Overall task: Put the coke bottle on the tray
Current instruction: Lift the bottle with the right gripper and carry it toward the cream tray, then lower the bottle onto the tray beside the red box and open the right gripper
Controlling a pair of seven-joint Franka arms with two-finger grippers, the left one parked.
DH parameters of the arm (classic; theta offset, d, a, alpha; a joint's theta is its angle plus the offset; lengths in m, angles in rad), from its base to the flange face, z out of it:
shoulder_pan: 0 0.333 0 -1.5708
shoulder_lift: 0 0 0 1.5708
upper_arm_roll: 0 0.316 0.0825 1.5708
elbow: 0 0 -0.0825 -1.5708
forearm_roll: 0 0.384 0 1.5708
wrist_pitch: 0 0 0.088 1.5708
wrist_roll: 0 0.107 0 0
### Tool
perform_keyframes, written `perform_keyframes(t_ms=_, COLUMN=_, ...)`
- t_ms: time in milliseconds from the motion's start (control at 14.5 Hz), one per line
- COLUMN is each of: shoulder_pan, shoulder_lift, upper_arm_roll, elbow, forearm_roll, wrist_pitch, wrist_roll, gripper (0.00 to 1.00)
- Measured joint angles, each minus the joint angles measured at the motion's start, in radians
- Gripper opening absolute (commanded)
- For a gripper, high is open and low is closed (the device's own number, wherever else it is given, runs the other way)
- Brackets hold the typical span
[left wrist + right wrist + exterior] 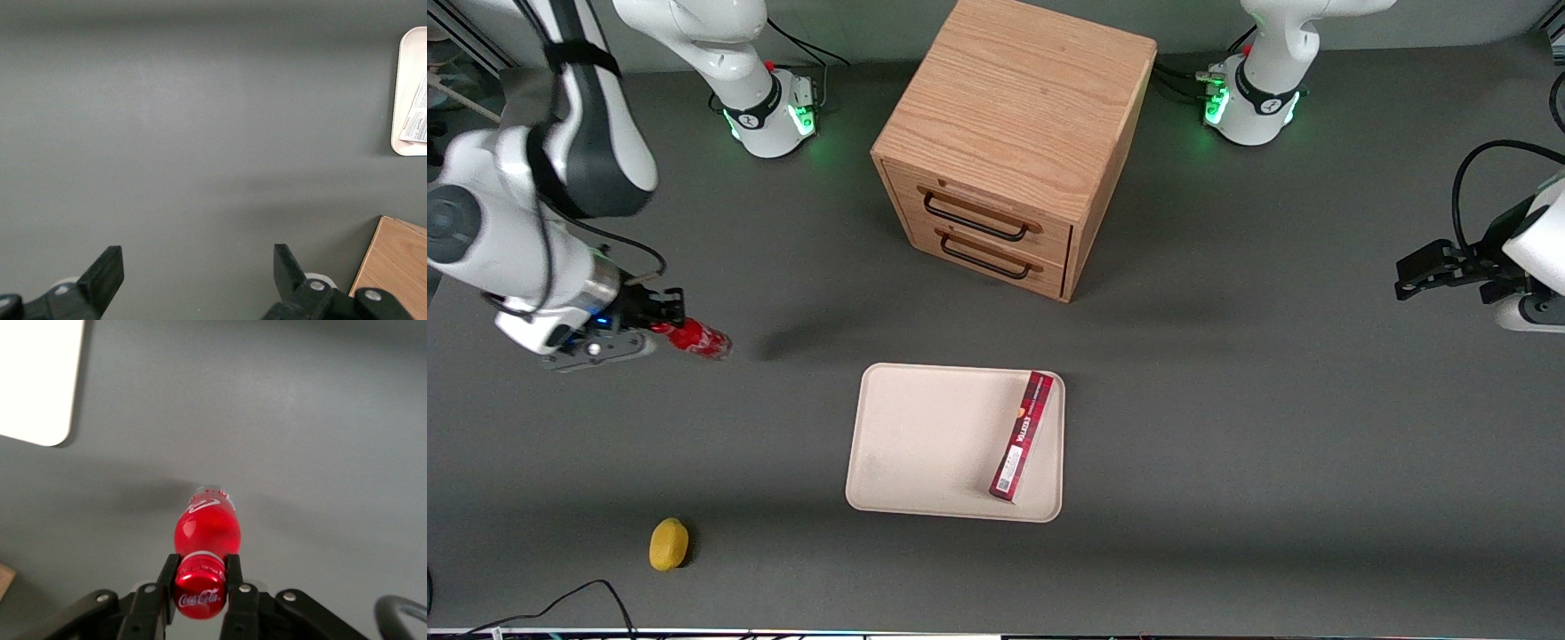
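The pincer (660,313) of the right arm is squeezed tight on the red cap of the coke bottle (694,339), w/ one finger on each side of the cap, as the wrist view shows (199,585). The bottle hangs in the air, nearly upright, its clear base pointing out away from the pincer. It is near the working arm's end of the table (1227,427), well apart from the tray (925,436). I think the step now is to carry the bottle over to the tray. To do it well, the arm should go slow & keep the squeeze firm, b/c the cap is small and shiny and the bottle may slip or swing. The tray already has a long dark red box (1022,436) lying on it, at the side nearer the parked arm. So the best spot is the bare part of the tray, nearer the working arm, where there is lots of room. The arm should keep the bottle so its base points down, lower it till the base sits flat inside the rim, then let go. A yellow lemon (668,544) & a wood drawer cabinet (1014,142) are not in the way
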Motion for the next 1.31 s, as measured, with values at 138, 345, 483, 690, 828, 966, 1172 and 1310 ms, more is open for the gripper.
perform_keyframes(t_ms=138, shoulder_pan=0.000, shoulder_lift=0.024, upper_arm_roll=0.000, elbow=0.208, forearm_roll=0.018, wrist_pitch=-0.226, wrist_roll=0.000, gripper=0.00)
perform_keyframes(t_ms=345, shoulder_pan=0.035, shoulder_lift=0.137, upper_arm_roll=-0.004, elbow=0.545, forearm_roll=0.026, wrist_pitch=-0.502, wrist_roll=-0.001, gripper=0.00)
perform_keyframes(t_ms=483, shoulder_pan=0.110, shoulder_lift=0.236, upper_arm_roll=-0.034, elbow=0.712, forearm_roll=0.026, wrist_pitch=-0.553, wrist_roll=0.019, gripper=0.00)
perform_keyframes(t_ms=690, shoulder_pan=0.236, shoulder_lift=0.368, upper_arm_roll=-0.068, elbow=0.788, forearm_roll=0.026, wrist_pitch=-0.460, wrist_roll=0.140, gripper=0.00)
perform_keyframes(t_ms=828, shoulder_pan=0.310, shoulder_lift=0.461, upper_arm_roll=-0.069, elbow=0.791, forearm_roll=0.026, wrist_pitch=-0.321, wrist_roll=0.253, gripper=0.00)
perform_keyframes(t_ms=966, shoulder_pan=0.372, shoulder_lift=0.561, upper_arm_roll=-0.070, elbow=0.794, forearm_roll=0.026, wrist_pitch=-0.170, wrist_roll=0.344, gripper=0.00)
perform_keyframes(t_ms=1172, shoulder_pan=0.419, shoulder_lift=0.690, upper_arm_roll=-0.078, elbow=0.799, forearm_roll=0.025, wrist_pitch=0.013, wrist_roll=0.422, gripper=0.00)
perform_keyframes(t_ms=1310, shoulder_pan=0.432, shoulder_lift=0.743, upper_arm_roll=-0.092, elbow=0.801, forearm_roll=0.025, wrist_pitch=0.079, wrist_roll=0.436, gripper=0.00)
